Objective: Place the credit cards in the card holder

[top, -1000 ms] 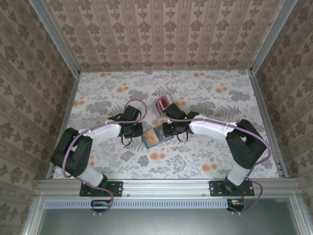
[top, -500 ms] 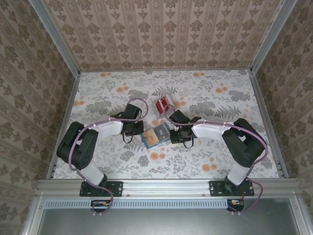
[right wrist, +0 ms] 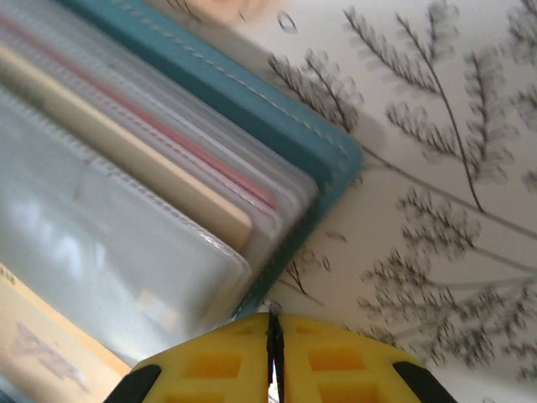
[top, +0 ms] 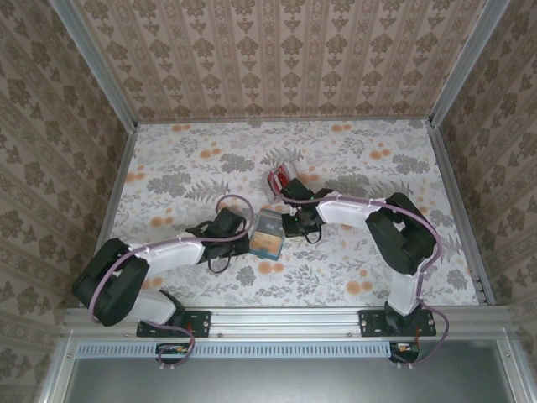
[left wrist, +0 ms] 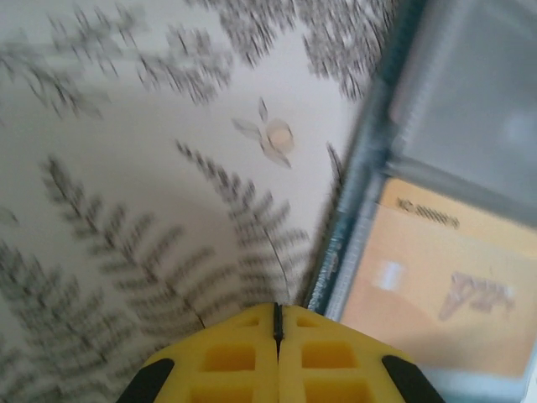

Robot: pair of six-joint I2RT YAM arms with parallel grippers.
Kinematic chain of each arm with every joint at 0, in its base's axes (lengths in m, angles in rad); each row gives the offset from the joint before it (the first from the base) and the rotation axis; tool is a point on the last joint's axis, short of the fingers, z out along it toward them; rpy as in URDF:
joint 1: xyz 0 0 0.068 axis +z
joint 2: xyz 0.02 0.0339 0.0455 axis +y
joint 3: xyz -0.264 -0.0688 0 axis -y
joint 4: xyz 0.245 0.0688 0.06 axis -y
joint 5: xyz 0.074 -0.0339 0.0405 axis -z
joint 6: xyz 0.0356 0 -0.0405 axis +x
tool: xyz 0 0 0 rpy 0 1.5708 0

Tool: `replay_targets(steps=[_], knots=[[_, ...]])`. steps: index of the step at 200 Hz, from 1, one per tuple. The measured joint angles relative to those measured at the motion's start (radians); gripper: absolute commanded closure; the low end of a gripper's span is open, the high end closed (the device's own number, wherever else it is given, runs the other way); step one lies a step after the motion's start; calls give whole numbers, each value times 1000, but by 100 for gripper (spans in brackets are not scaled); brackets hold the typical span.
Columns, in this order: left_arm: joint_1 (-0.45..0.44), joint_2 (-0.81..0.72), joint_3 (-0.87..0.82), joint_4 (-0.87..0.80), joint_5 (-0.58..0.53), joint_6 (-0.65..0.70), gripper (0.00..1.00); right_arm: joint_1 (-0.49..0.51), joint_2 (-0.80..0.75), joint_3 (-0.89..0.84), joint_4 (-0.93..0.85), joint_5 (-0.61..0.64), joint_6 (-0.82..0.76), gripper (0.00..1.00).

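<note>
Top external view: the card holder (top: 268, 234) lies open on the flowered table (top: 377, 176), its orange and blue inner faces up. The left gripper (top: 245, 238) sits just beside the holder's left edge and the right gripper (top: 291, 225) just beside its upper right corner, so the holder lies between the two. The red credit cards (top: 280, 179) lie behind the holder, near it but apart from it, and close to the right arm's wrist.

Left wrist view: the left gripper (left wrist: 277, 310) has its yellow fingers (left wrist: 231, 357) pressed together with nothing between them. Its tip lies just left of the card holder's (left wrist: 436, 277) teal edge, over the fern print.

Right wrist view: the right gripper (right wrist: 271, 320) is slightly open and empty, its tip right at the card holder's (right wrist: 243, 84) rounded teal corner. Stacked clear sleeves fan out from that corner, with a thin pink-red edge among them; whether that is a card I cannot tell.
</note>
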Motion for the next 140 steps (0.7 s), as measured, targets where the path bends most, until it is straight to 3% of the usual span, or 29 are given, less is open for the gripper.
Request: replay_targets(steps=[86,140], knots=[[-211,-14,-7,-16,-109,-176,95,15,84,110,19,-29,-38,88],[-267,-10,70,-145,-114,-182,93,-1,62,109,17,-19,-69,86]])
